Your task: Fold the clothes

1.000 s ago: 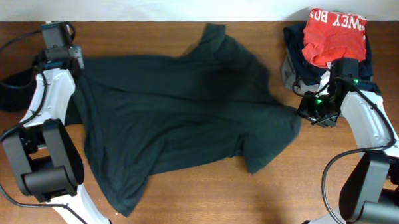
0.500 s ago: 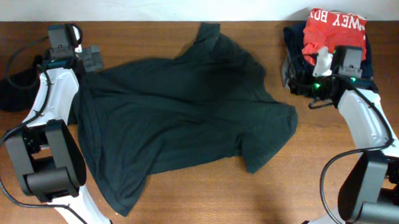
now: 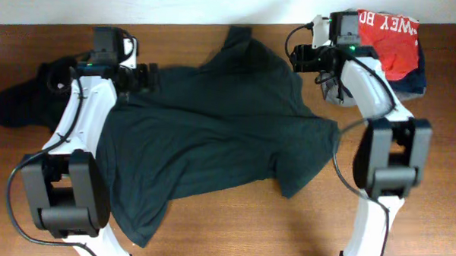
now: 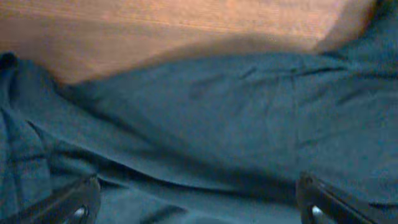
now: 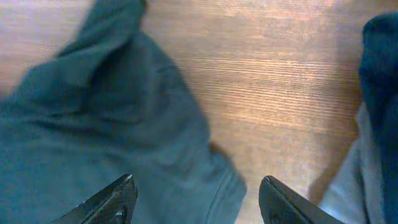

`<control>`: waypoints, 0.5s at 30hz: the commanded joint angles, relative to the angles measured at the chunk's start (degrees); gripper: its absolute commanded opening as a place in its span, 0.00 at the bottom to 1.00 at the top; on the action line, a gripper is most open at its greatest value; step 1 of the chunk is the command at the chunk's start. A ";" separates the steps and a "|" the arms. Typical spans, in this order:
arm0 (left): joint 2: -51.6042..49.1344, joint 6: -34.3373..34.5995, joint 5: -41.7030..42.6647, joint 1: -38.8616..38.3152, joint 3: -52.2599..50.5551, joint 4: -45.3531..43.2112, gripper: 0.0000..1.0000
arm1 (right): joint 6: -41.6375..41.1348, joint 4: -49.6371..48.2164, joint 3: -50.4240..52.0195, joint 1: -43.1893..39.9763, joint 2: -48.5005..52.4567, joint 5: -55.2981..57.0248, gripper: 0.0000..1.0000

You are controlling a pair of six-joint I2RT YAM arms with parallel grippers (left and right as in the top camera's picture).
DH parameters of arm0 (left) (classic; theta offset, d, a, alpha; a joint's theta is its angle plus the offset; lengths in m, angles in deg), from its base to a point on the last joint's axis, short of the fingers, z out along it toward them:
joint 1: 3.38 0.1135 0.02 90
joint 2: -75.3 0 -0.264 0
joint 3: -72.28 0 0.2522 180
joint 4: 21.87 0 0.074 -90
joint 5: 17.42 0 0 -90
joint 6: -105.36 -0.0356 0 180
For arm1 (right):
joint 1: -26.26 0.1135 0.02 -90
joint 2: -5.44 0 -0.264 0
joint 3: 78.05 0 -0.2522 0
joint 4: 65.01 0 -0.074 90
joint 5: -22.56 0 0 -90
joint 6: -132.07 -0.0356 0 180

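A dark green T-shirt (image 3: 212,135) is noted spread and rumpled across the middle of the wooden table (image 3: 232,227), with a black garment (image 3: 16,105) bunched at the left edge and a pile topped by red cloth (image 3: 387,38) at the far right corner. The left gripper (image 3: 146,73) is held over the shirt's far left edge, fingers (image 4: 74,205) parted wide, nothing grasped. The right gripper (image 3: 295,57) is poised at the far right shoulder, fingers (image 5: 115,199) likewise apart and empty.
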 commanded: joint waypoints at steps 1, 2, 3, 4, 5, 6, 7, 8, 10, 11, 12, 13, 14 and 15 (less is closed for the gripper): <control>1.46 0.57 -1.95 -1.01 0.90 0.52 0.99 | 0.35 0.00 -3.78 -0.13 4.22 2.62 0.64; 1.46 0.57 -2.01 -1.14 0.90 0.50 0.99 | 0.44 -0.20 -3.78 0.09 4.79 2.84 0.62; 1.46 0.59 -2.14 -1.16 0.90 0.44 0.99 | 0.59 -0.22 -3.78 0.31 5.55 3.50 0.60; 1.46 0.59 -2.14 -1.16 0.90 0.37 0.99 | 0.57 -0.13 -3.78 0.63 6.21 4.72 0.59; 1.46 0.59 -2.14 -1.16 0.90 0.37 0.99 | 0.57 0.00 -3.76 0.98 6.75 5.92 0.59; 1.46 0.59 -2.14 -1.16 0.90 0.39 0.99 | 0.59 0.11 -3.76 1.40 7.45 7.19 0.59; 1.46 0.59 -2.14 -1.16 0.90 0.42 0.99 | 0.59 0.24 -3.76 1.70 7.93 8.00 0.59; 1.46 0.57 -2.16 -1.16 0.90 0.42 0.99 | 0.59 0.28 -3.76 1.99 8.50 8.74 0.59; 1.46 0.57 -2.19 -1.16 0.90 0.42 0.99 | 0.81 0.37 -3.76 2.34 9.46 8.70 0.59; 1.46 0.57 -2.34 -1.16 0.90 0.46 0.99 | 0.85 0.39 -3.76 2.40 9.86 8.72 0.59; 1.46 0.57 -2.36 -1.16 0.90 0.63 0.99 | 0.81 0.42 -3.76 2.51 10.23 8.68 0.58; 1.46 0.57 -2.36 -1.16 0.90 0.70 0.99 | 0.81 0.48 -3.76 2.67 10.54 8.70 0.55; 1.46 0.57 -2.36 -1.16 0.90 0.85 0.99 | 0.81 0.57 -3.76 2.78 10.99 8.68 0.51; 1.46 0.57 -2.36 -1.16 0.90 0.87 0.99 | 0.79 0.74 -3.76 2.86 11.15 8.61 0.48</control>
